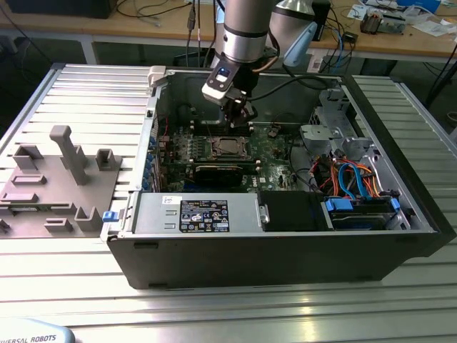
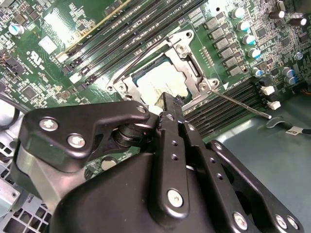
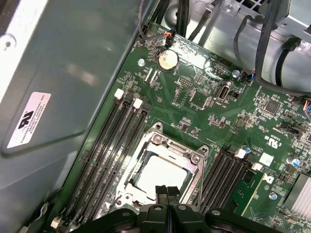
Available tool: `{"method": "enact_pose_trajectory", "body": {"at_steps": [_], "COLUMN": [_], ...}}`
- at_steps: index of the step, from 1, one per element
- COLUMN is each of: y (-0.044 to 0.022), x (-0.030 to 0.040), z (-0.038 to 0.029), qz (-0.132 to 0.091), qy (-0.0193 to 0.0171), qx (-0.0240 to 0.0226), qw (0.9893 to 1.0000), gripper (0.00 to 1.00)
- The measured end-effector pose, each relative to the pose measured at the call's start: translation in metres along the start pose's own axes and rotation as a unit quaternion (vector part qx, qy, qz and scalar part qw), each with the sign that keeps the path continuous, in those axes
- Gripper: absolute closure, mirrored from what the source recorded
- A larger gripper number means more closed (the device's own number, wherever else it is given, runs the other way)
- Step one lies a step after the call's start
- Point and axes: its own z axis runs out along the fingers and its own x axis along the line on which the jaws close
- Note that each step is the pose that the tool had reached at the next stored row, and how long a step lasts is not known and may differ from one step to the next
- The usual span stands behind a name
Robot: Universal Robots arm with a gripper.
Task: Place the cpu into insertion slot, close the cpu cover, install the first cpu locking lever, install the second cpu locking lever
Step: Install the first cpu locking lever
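Hovering low inside the open computer case (image 1: 285, 261), our gripper (image 3: 167, 190) has its fingertips pressed together on nothing, just above the cpu (image 3: 163, 171). We see the cpu seated in the insertion slot (image 1: 230, 147), the cpu cover (image 3: 158, 141) flat around it, toward the case's far side.

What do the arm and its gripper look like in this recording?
The arm is a silver-grey cylinder with a pale blue joint cap. A small white box with a blue light sits at the wrist. The gripper is matte black, built of jointed link plates with silver screw heads, ending in narrow fingers.
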Motion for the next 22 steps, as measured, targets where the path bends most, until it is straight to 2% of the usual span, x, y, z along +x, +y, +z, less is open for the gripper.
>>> {"method": "enact_pose_trajectory", "body": {"at_steps": [10, 22], "y": [0.0000, 0.0000], "x": [0.0000, 0.0000], "z": [0.0000, 0.0000], "qz": [-0.017, -0.044], "qy": [-0.0007, -0.0021], "qx": [-0.0003, -0.0008], "qw": [0.9999, 0.9990], "gripper": [0.89, 0.89]}}
